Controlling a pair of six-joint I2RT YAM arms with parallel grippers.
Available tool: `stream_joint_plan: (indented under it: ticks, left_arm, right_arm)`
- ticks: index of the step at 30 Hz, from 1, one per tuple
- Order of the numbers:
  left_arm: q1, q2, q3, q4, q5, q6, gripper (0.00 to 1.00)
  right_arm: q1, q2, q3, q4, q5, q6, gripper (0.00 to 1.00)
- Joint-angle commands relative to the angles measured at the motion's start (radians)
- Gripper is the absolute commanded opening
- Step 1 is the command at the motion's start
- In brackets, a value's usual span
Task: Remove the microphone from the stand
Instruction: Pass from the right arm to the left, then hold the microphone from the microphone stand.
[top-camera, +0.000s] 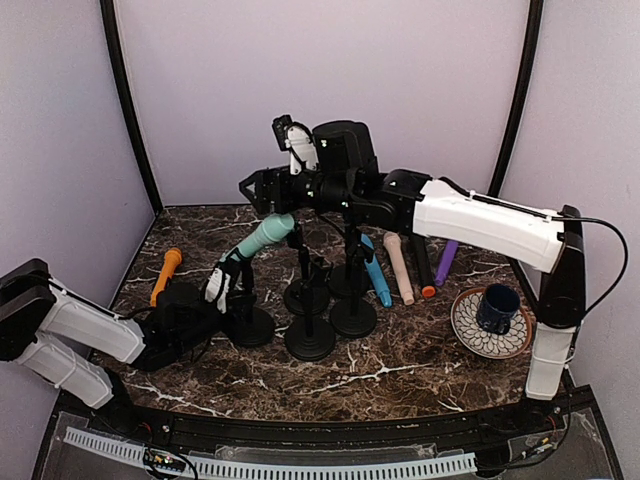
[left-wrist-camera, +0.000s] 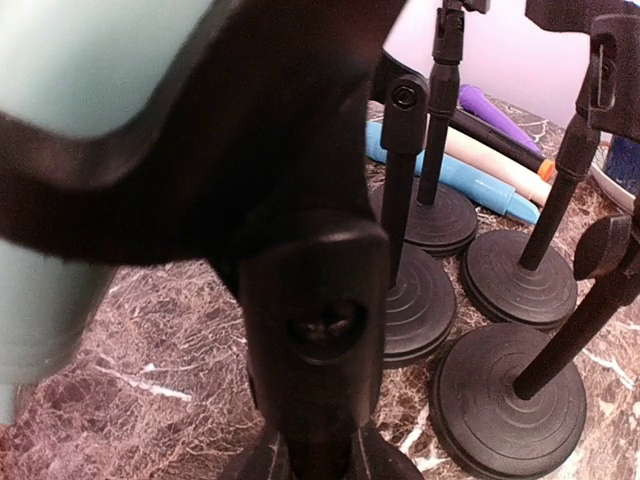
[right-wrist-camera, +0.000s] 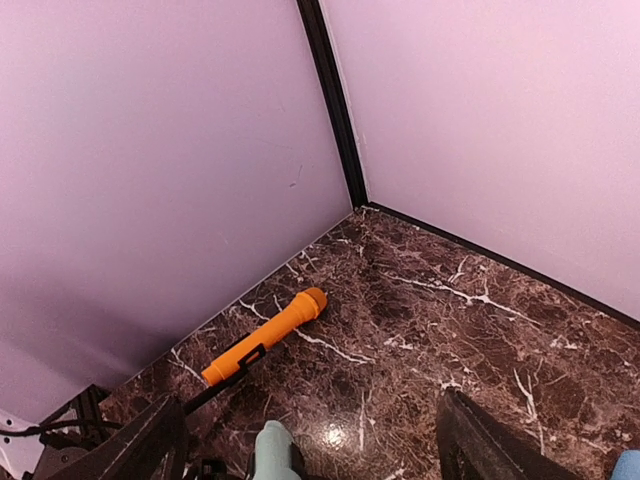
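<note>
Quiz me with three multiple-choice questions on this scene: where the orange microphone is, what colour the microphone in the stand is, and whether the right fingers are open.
1. The orange microphone is: A clipped upright; B held in the air; C flat on the table.
2. The microphone in the stand is: A teal; B purple; C beige.
3. The right fingers are: A shut on that microphone; B open; C out of view.
C: it lies on the marble. A: its body is teal. B: they stand wide apart around it.
</note>
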Motion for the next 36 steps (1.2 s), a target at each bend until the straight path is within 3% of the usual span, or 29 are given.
stream_joint_plan:
  ticks: [1, 6, 11, 15, 19, 24, 28, 32, 36]
  left_arm:
    - [-0.004, -0.054, 0.003, 0.016, -0.048, -0.178, 0.00]
    - [-0.003, -0.083, 0.031, -0.008, -0.045, -0.282, 0.00]
    - [-0.003, -0.123, 0.058, -0.032, -0.011, -0.292, 0.00]
    - [-0.004, -0.163, 0.063, -0.053, 0.008, -0.278, 0.00]
    - [-0.004, -0.199, 0.040, -0.065, 0.012, -0.268, 0.00]
    - [-0.004, -0.238, 0.019, -0.089, 0.026, -0.266, 0.00]
    - [-0.004, -0.245, 0.013, -0.082, 0.081, -0.237, 0.00]
    - [-0.004, -0.248, 0.008, -0.075, 0.118, -0.206, 0.00]
    - [-0.004, -0.238, -0.013, -0.068, 0.153, -0.146, 0.00]
  right_arm:
    - [-0.005, -0.070, -0.078, 0.131, -0.013, 0.005, 0.94]
    - [-0.025, -0.171, -0.227, 0.259, -0.115, 0.016, 0.99]
    - [-0.034, -0.189, -0.316, 0.335, -0.184, 0.043, 0.99]
    - [-0.028, -0.139, -0.288, 0.323, -0.264, 0.047, 0.99]
    - [-0.008, -0.066, -0.202, 0.234, -0.227, 0.027, 0.99]
    - [0.012, -0.017, -0.159, 0.244, -0.224, 0.015, 0.97]
    - [0.044, 0.050, -0.059, 0.174, -0.131, -0.022, 0.82]
    - [0.049, 0.082, 0.001, 0.148, -0.098, -0.026, 0.57]
    - [0.043, 0.080, 0.037, 0.143, -0.106, -0.034, 0.49]
